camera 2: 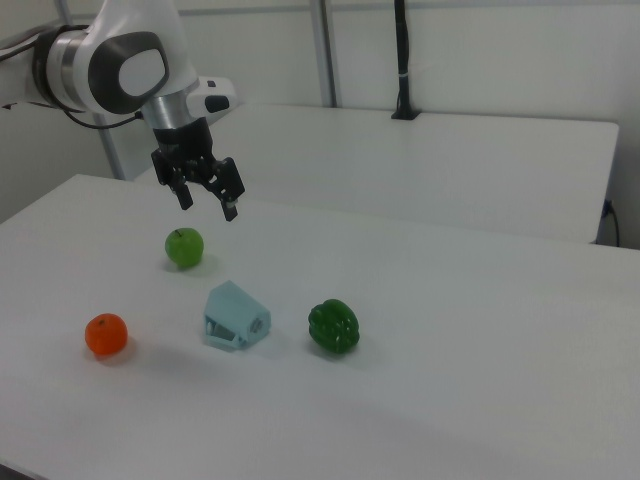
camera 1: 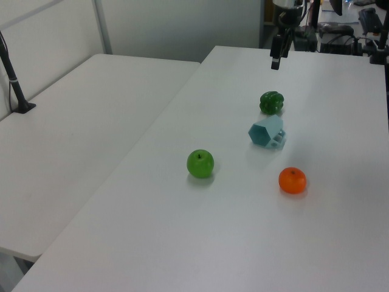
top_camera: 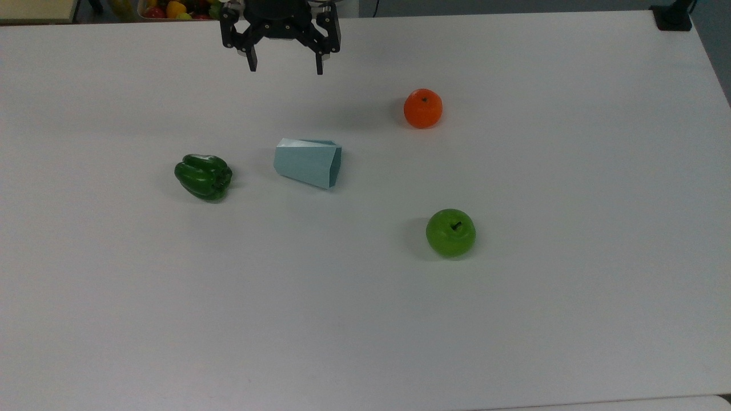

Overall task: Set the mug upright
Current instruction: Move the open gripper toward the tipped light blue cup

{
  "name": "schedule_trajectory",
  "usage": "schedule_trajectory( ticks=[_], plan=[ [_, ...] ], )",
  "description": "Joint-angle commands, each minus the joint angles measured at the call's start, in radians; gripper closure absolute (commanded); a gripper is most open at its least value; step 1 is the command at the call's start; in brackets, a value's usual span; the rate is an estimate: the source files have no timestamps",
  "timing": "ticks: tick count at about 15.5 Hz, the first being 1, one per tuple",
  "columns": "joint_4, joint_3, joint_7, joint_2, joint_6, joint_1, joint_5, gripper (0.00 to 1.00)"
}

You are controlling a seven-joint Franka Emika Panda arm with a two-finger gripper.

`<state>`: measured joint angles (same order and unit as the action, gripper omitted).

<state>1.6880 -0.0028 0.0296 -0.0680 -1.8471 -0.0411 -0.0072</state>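
Note:
The pale light-blue faceted mug (top_camera: 308, 162) lies on its side on the white table (top_camera: 365, 319). In the top view its wide hexagonal rim faces right and its narrow base left. The mug (camera 1: 266, 132) shows its open rim toward the camera in the left view; in the right view the mug (camera 2: 235, 317) has its ring handle low at the front. My gripper (top_camera: 285, 63) hangs open in the air above the table, up-screen of the mug in the top view, holding nothing. The gripper (camera 2: 207, 201) sits above and left of the mug in the right view.
A green bell pepper (top_camera: 204, 176) lies left of the mug in the top view. An orange (top_camera: 423, 108) sits to the upper right and a green apple (top_camera: 450, 232) to the lower right. A bin of fruit (top_camera: 177, 8) stands beyond the table's far edge.

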Motion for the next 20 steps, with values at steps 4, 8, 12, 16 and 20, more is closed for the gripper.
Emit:
schedule_trajectory(
  ticks=[4, 8, 12, 16, 20],
  plan=[
    [0.019, -0.005, -0.003, 0.013, 0.003, -0.003, -0.027, 0.0],
    [0.004, -0.005, -0.003, 0.002, 0.0, -0.006, -0.031, 0.0],
    [-0.005, 0.0, -0.005, -0.013, 0.003, -0.031, -0.054, 0.0],
    [-0.007, 0.009, 0.062, -0.05, 0.002, -0.117, -0.181, 0.0],
    [-0.028, 0.042, 0.271, -0.139, -0.001, -0.195, -0.386, 0.0]
  ],
)
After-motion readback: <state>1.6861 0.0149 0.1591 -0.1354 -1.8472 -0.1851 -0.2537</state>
